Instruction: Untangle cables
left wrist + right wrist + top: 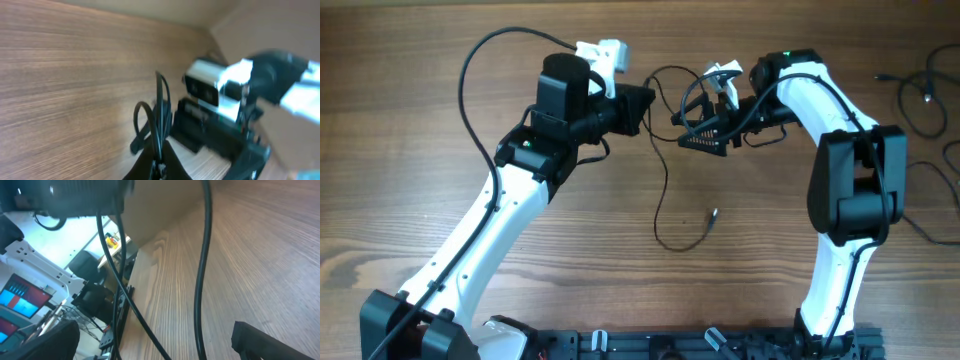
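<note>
Cable (201, 280) pinched in closed left gripper (646, 104), hanging loose between spread jaws of right gripper (700, 125)

Thin black cables (665, 180), loosely looped, silver-tipped

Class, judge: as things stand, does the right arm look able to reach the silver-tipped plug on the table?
Probably yes: the plug lies on the table near the open right claw, unobstructed.

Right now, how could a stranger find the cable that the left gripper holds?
On the wooden table, look between the two arms. From the left gripper a thin black cable runs toward the robot's base and curls. Unlike the cables at the right edge, its silver-tipped plug lies alone mid-table.
</note>
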### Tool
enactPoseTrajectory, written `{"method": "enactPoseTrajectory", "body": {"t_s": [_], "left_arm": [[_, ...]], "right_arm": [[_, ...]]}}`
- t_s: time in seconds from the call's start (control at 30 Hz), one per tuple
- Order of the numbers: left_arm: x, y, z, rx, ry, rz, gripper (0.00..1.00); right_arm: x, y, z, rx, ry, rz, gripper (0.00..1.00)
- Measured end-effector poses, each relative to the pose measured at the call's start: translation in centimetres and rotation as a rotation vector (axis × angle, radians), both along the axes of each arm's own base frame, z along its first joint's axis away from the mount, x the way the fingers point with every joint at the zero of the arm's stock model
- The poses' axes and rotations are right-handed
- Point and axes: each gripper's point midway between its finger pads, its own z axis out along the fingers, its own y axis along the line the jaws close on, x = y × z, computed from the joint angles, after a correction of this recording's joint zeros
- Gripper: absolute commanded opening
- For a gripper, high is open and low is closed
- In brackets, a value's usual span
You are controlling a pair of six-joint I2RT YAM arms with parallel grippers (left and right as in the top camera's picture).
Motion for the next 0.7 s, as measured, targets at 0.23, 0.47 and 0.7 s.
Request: {"method": "enactPoseTrajectory", "body": {"t_s": [0.23, 0.47, 0.7], "left_arm": [[0.8, 0.3, 0.7, -0.140, 0.115, 0.130, 0.04], [1.1, 0.5, 0.5, -0.180, 0.168, 0.216, 0.04], [0.6, 0.5, -1.0, -0.134, 0.214, 0.280, 0.20]], "right_arm": [[-1.9, 2.8, 0.0, 0.002, -0.008, 0.083, 0.91], [-2.4, 3.7, 0.0, 0.003, 0.001, 0.104, 0.30], [-1.6, 3.9, -0.2, -0.010, 0.057, 0.085, 0.05]]}}
